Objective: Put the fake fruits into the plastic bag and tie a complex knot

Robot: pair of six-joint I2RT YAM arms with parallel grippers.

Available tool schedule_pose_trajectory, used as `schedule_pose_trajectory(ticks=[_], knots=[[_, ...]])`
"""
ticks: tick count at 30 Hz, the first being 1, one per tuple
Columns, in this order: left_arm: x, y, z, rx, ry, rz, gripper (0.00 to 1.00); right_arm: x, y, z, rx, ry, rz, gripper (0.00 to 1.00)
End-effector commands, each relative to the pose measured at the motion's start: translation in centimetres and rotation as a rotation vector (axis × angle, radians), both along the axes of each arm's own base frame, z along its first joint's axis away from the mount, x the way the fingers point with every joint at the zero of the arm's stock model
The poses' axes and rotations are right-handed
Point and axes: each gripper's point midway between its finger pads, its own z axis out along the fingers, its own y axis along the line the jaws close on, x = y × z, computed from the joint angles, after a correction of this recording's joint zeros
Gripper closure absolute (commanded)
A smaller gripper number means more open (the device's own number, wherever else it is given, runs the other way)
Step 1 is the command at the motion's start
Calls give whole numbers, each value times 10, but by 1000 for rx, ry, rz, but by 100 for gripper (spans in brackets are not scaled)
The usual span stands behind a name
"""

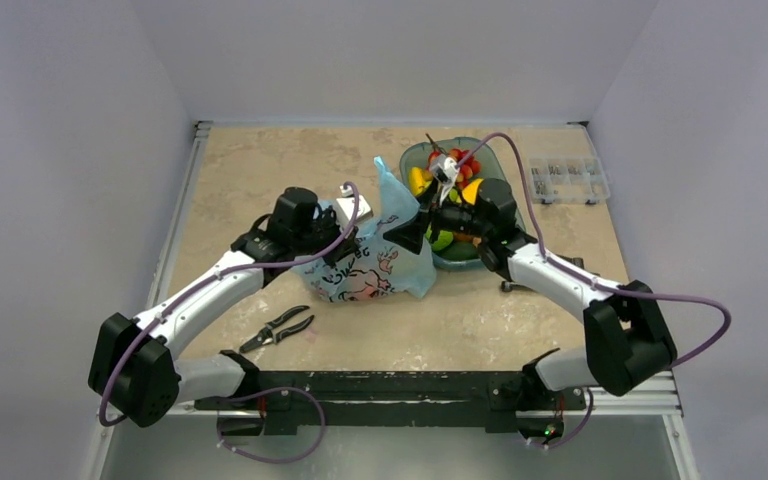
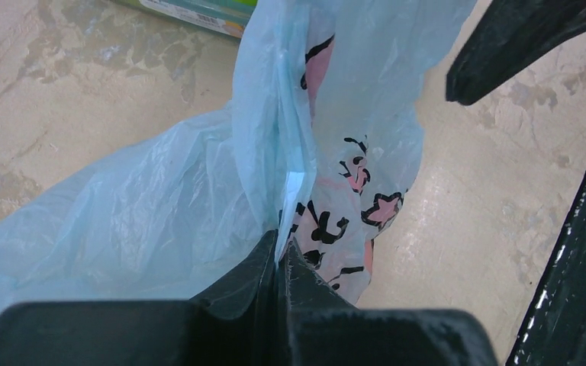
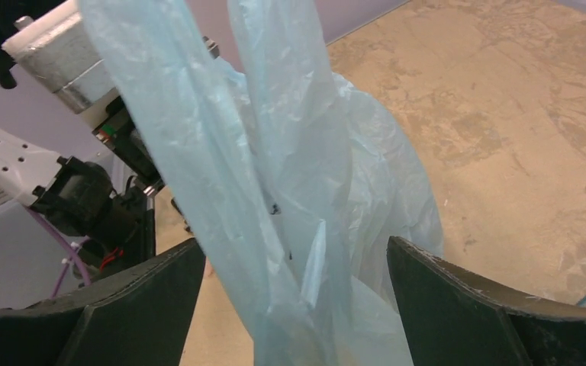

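Top view, plastic bag [image 1: 380,255]: thin crinkly light-blue film with dark and pink print, slumped mid-surface [image 1: 260,170], one loop drawn up into a peak.
Top view, fake fruits [image 1: 468,185]: glossy red, yellow and green pieces in the teal oval dish [image 1: 410,155], just right of the bag.
Top view, pliers [image 1: 278,328]: black-handled, lying apart from the bag on its near left.
Top view, clear compartment box [image 1: 567,180]: well right of the bag.
Top view, left gripper [image 1: 360,235]: at the bag's left side.
Top view, right gripper [image 1: 407,232]: at the bag's right side.
Left wrist view, left gripper [image 2: 278,255]: black fingers pressed together, pinching a folded edge of the bag [image 2: 160,213].
Right wrist view, right gripper [image 3: 294,259]: fingers spread wide, translucent bag [image 3: 275,175] film hanging between them, untouched.
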Motion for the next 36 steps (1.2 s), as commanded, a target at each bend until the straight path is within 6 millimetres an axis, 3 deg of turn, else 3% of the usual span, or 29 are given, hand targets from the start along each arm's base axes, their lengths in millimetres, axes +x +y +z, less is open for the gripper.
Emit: schedule_pose_trajectory(ticks=[1,5,8,12,16,23,27,28,29,34,35,36], knots=[[2,-10,12,-70,-10,10,100,14,0,11,50,20,-141,10],[-5,-18,12,-86,-7,-10,100,40,7,19,125,45,-318,9],[-8,-22,11,-85,-8,-12,100,51,22,14,124,67,-402,14],[-8,-19,5,-77,5,21,100,61,32,-16,78,108,-483,28],[-10,-15,-7,-69,36,56,100,49,44,-44,30,152,-466,33],[-10,-9,-12,-96,102,104,100,42,49,-73,-112,-33,-423,81],[-2,5,3,-124,151,138,100,39,46,-79,-219,-227,-342,100],[0,9,11,-134,155,144,100,41,44,-80,-244,-268,-338,100],[-1,12,23,-140,159,131,92,42,42,-79,-261,-299,-338,100],[-21,32,99,-191,77,103,12,45,41,-78,-289,-326,-337,100],[-25,40,113,-213,49,132,2,45,42,-78,-287,-321,-338,100],[-27,50,122,-221,30,177,0,46,42,-78,-285,-315,-339,100]])
